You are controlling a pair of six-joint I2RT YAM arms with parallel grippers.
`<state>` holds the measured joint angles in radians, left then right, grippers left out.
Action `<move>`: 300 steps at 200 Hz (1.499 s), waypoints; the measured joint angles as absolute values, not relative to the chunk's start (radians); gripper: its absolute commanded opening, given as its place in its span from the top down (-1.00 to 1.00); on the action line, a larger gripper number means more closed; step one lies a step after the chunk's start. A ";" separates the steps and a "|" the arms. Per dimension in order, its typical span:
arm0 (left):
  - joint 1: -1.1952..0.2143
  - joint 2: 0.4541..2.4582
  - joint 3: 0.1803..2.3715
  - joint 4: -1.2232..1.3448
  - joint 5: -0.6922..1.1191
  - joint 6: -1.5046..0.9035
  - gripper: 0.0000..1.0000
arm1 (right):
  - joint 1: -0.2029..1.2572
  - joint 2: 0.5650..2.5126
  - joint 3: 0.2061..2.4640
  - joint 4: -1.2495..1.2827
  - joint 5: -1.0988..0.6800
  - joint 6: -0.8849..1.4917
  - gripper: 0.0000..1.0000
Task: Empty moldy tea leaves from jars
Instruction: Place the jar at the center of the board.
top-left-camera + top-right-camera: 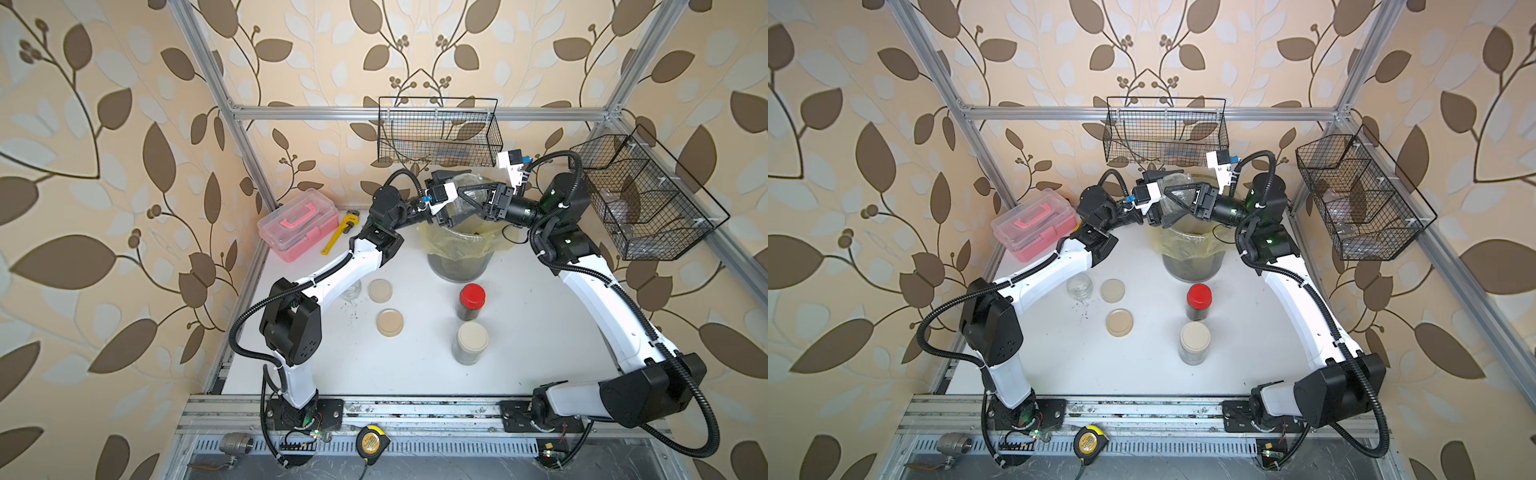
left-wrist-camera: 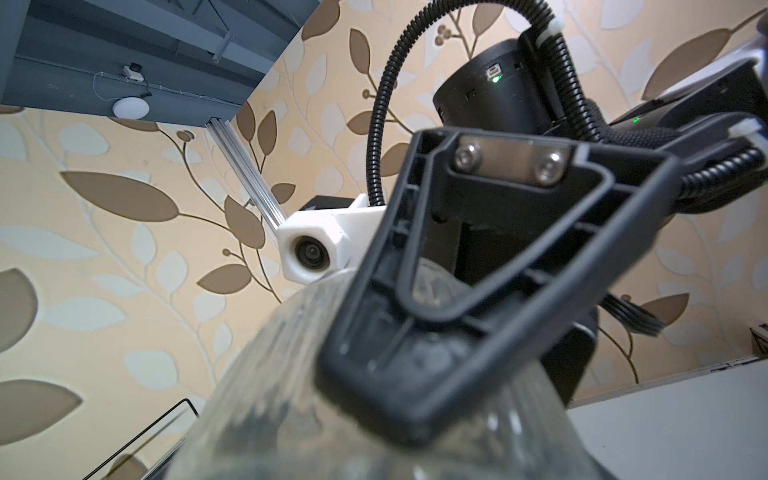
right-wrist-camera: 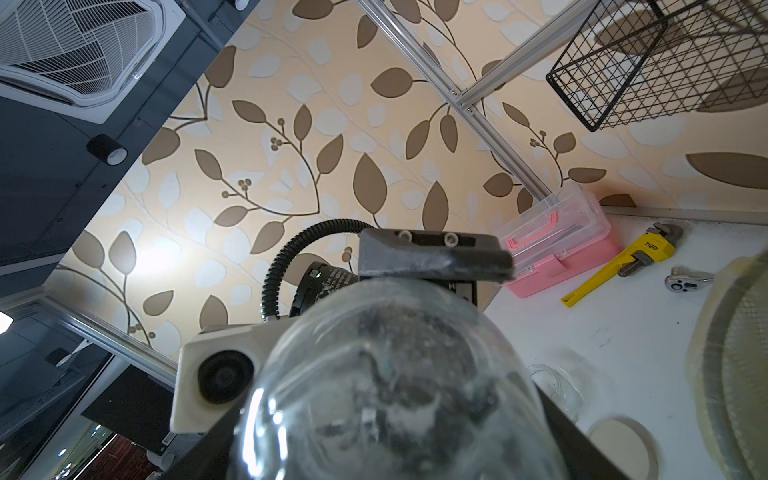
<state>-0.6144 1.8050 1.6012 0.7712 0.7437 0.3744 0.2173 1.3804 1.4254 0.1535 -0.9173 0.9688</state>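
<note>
The right gripper (image 1: 473,200) is clamped wide across a clear jar (image 1: 468,184) above the bin (image 1: 434,239). The left gripper (image 1: 448,201) brackets the jar's other side, and its jaws grip the glass.

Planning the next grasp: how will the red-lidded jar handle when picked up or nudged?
Red-lidded jar looks full of dark tea leaves, so probably hefty for its size. Standing tall and narrow, it may tip if nudged high. Smooth glass: likely slippery and breakable.
</note>
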 measured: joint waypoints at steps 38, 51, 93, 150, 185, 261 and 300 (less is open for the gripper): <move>-0.615 1.796 1.601 0.707 0.734 0.380 0.10 | 0.210 1.380 1.412 0.154 -0.917 0.976 -0.96; -0.616 1.788 1.601 0.664 0.725 0.379 0.16 | 0.201 1.375 1.394 0.177 -0.907 0.980 -1.00; -0.616 1.748 1.601 0.517 0.663 0.360 0.32 | 0.156 1.329 1.352 0.233 -0.852 0.984 -1.00; -0.616 1.618 1.629 0.209 0.368 0.232 0.41 | 0.136 1.225 1.307 0.185 -0.727 0.881 -1.00; -0.616 1.544 1.670 -0.076 0.032 0.121 0.40 | 0.161 1.167 1.309 0.050 -0.603 0.699 -1.00; -0.537 1.568 1.760 -0.680 -0.262 -0.144 0.44 | 0.295 1.161 1.343 -0.213 -0.436 0.374 -1.00; -0.449 1.700 1.809 -0.863 -0.266 -0.220 0.44 | 0.300 1.175 1.356 -0.261 -0.438 0.334 -1.00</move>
<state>-0.4492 1.6997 1.8088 -0.8631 -0.2657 -0.2203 0.3000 1.1751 1.3560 -0.2611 -0.4377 0.3344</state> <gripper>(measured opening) 0.813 0.999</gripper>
